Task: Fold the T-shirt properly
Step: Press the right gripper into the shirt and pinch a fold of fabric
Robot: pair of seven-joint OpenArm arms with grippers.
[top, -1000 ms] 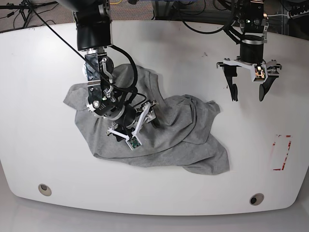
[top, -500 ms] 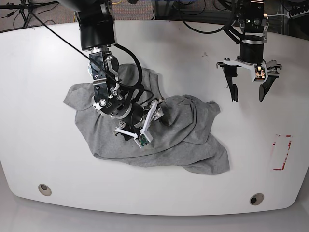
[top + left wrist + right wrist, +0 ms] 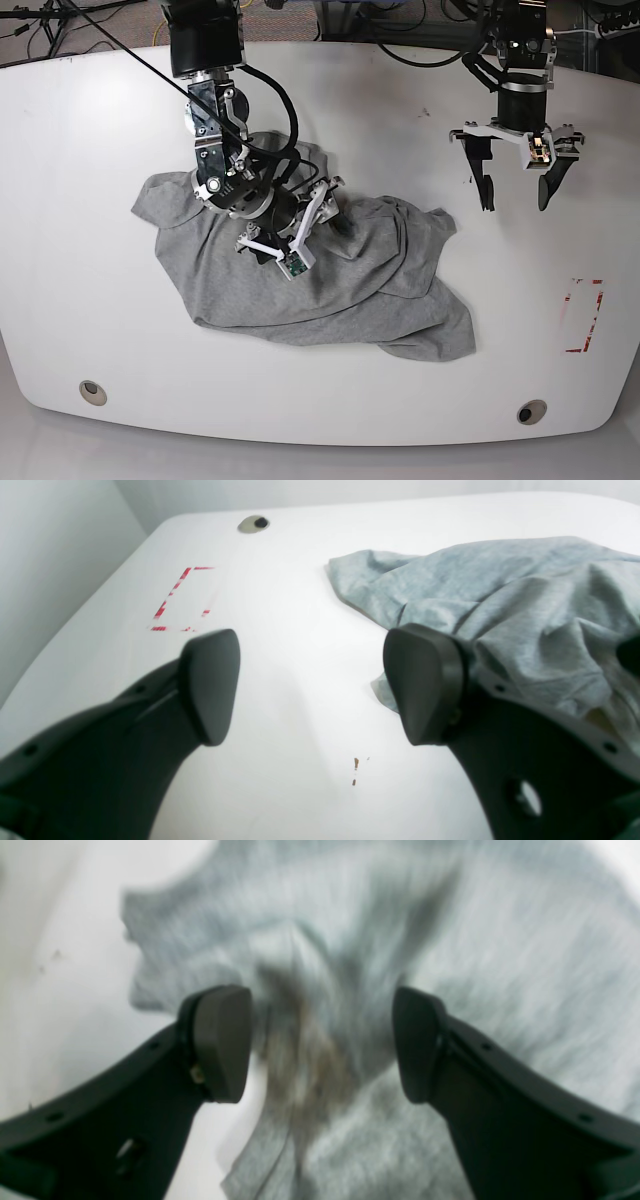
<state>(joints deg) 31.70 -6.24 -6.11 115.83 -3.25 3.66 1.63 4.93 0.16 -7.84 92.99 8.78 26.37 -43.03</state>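
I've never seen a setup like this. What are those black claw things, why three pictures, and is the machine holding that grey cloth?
It is a robot with two arms over a white table. One picture looks down on the whole scene; the other two come from small cameras on each wrist, looking out between that arm's two black fingers.

The grey cloth is a T-shirt, lying crumpled in a heap, not yet folded. Beyond it the table shows only a red-marked rectangle and two small round holes.

The right gripper hangs low over the shirt, fingers apart with wrinkled fabric showing between them; that picture is blurred, and nothing looks pinched. The left gripper is raised over bare table beside the shirt, open and empty. So nothing is held right now.
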